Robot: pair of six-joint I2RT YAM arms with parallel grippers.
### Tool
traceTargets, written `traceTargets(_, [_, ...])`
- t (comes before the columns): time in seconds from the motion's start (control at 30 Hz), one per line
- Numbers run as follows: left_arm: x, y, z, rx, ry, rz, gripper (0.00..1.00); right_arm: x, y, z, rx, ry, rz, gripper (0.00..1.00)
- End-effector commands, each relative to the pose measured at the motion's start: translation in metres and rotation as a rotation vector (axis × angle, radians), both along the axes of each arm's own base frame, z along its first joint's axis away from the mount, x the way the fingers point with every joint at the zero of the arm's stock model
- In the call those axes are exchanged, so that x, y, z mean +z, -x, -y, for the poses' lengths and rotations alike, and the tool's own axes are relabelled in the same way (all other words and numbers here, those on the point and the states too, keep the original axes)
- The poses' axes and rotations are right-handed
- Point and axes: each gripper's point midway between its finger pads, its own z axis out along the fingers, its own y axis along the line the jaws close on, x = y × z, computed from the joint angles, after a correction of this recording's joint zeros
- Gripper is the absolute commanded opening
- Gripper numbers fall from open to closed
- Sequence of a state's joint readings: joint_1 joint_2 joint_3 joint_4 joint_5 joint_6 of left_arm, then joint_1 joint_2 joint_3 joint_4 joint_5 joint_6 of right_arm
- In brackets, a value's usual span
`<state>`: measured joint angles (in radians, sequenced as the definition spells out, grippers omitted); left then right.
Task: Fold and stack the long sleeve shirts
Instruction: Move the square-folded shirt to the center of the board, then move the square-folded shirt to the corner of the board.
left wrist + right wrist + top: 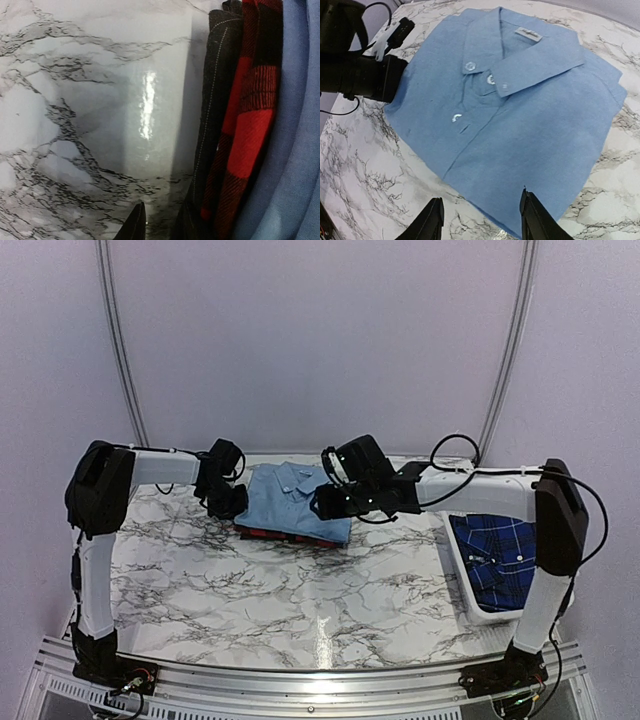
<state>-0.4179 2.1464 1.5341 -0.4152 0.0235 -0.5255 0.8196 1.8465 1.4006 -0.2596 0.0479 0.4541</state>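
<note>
Right wrist view: your right hand (482,217) hangs with fingers apart over the light blue shirt (520,115); whether your left hand (230,502) is apart or together, you cannot tell.

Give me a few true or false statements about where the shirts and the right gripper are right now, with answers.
The light blue shirt tops the stack. True.
The red-and-black check shirt lies in the white bin. False: it is under the light blue shirt; the bin holds a blue plaid shirt.
The right gripper grips the light blue shirt. False: its jaws stand open, holding nothing.
The light blue shirt's collar faces up. True.
</note>
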Motion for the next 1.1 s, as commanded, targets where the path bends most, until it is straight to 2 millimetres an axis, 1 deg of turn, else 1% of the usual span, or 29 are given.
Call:
traceTargets(0.0, [-0.010, 0.005, 0.033, -0.029, 0.076, -0.016, 0.28, 0.001, 0.037, -0.021, 0.083, 0.035, -0.004, 0.49])
traceTargets(0.13, [-0.005, 0.002, 0.054, -0.044, 0.121, 0.003, 0.28, -0.016, 0.057, -0.034, 0.107, 0.029, -0.043, 0.50])
traceTargets(0.23, [-0.004, -0.003, 0.068, -0.059, 0.148, 0.008, 0.28, -0.035, 0.061, -0.039, 0.102, 0.027, -0.085, 0.52])
traceTargets(0.33, [-0.002, -0.007, 0.081, -0.074, 0.169, 0.017, 0.28, -0.061, 0.059, -0.043, 0.083, 0.034, -0.119, 0.53])
traceTargets(0.4, [-0.003, -0.011, 0.089, -0.083, 0.186, 0.017, 0.28, -0.076, 0.054, -0.045, 0.062, 0.044, -0.138, 0.54])
traceTargets(0.53, [-0.004, -0.018, 0.095, -0.087, 0.199, 0.027, 0.28, -0.096, 0.039, -0.048, 0.010, 0.069, -0.138, 0.54])
traceTargets(0.6, [-0.001, -0.021, 0.094, -0.081, 0.193, 0.039, 0.29, -0.105, 0.029, -0.042, -0.026, 0.085, -0.143, 0.54])
traceTargets(0.67, [0.003, -0.023, 0.090, -0.071, 0.184, 0.049, 0.29, -0.112, 0.020, -0.031, -0.068, 0.097, -0.147, 0.55])
traceTargets(0.73, [0.007, -0.025, 0.082, -0.055, 0.173, 0.061, 0.33, -0.119, 0.011, -0.020, -0.101, 0.100, -0.154, 0.55])
traceTargets(0.8, [0.011, -0.027, 0.070, -0.029, 0.154, 0.075, 0.38, -0.124, 0.001, -0.010, -0.129, 0.102, -0.160, 0.55])
traceTargets(0.9, [0.019, -0.030, 0.049, 0.006, 0.139, 0.088, 0.39, -0.131, -0.014, 0.002, -0.164, 0.121, -0.166, 0.55])
traceTargets(1.07, [0.048, -0.030, 0.019, 0.039, 0.125, 0.138, 0.41, -0.133, -0.044, 0.013, -0.192, 0.122, -0.157, 0.56])
